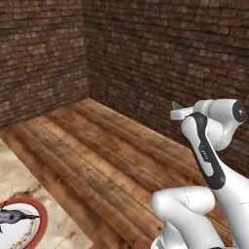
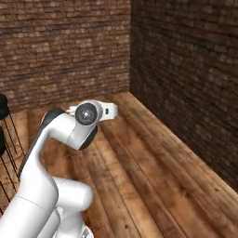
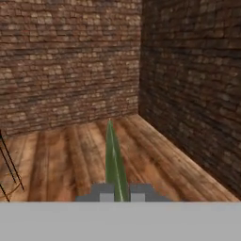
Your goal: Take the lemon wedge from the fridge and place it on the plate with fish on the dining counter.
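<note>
My gripper [image 3: 121, 193] is clamped on the lemon wedge [image 3: 114, 162], whose thin green edge stands up between the two fingertips [image 3: 104, 193] in the hand view and points toward the brick corner of the room. From the left base camera the wedge shows as a small green tip [image 1: 177, 105] above the hand, carried high over the plank floor [image 1: 107, 155]. The plate [image 1: 40, 219] sits at the near edge of the dining counter [image 1: 19, 180], low in the left corner of that view, with the fish [image 1: 14, 216] on it, well apart from the hand. My worry is the pinch: the piece is tiny, so a fast swing toward the counter could slip it loose onto the floor. Black stool legs [image 2: 7, 139] stand off to the side.
</note>
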### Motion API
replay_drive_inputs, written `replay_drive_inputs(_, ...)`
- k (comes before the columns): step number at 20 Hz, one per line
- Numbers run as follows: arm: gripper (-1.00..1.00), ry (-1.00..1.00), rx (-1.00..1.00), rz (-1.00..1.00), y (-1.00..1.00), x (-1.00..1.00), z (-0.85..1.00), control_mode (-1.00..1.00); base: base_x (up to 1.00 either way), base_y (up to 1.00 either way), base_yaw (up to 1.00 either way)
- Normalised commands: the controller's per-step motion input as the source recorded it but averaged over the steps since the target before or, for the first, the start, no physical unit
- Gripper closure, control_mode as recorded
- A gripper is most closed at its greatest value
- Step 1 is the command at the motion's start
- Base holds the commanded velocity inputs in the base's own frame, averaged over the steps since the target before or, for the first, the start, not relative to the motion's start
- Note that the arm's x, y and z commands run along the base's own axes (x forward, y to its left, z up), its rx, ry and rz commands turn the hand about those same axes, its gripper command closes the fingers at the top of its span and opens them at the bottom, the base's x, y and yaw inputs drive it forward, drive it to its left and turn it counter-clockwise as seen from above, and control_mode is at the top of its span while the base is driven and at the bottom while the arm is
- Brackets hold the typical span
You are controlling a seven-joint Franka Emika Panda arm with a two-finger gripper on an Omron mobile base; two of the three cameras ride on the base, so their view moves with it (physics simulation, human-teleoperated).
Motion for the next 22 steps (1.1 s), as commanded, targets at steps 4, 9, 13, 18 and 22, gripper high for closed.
replay_drive_inputs(4, 1.0, 0.0, 0.0, 0.0, 0.0, 0.0, 0.0, 1.0, 0.37, 0.0, 0.86)
replay_drive_inputs(9, 1.0, 0.0, 0.0, 0.0, 0.0, 0.0, 0.0, 1.0, 0.52, 0.0, 0.83)
replay_drive_inputs(13, 1.0, 0.0, 0.0, 0.0, 0.0, 0.0, 0.0, 1.0, 0.67, -0.07, 0.8)
replay_drive_inputs(18, 1.0, 0.0, 0.0, 0.0, 0.0, 0.0, 0.0, 1.0, 0.19, -0.03, 0.88)
replay_drive_inputs(22, 1.0, 0.0, 0.0, 0.0, 0.0, 0.0, 0.0, 1.0, 0.04, -0.09, 0.88)
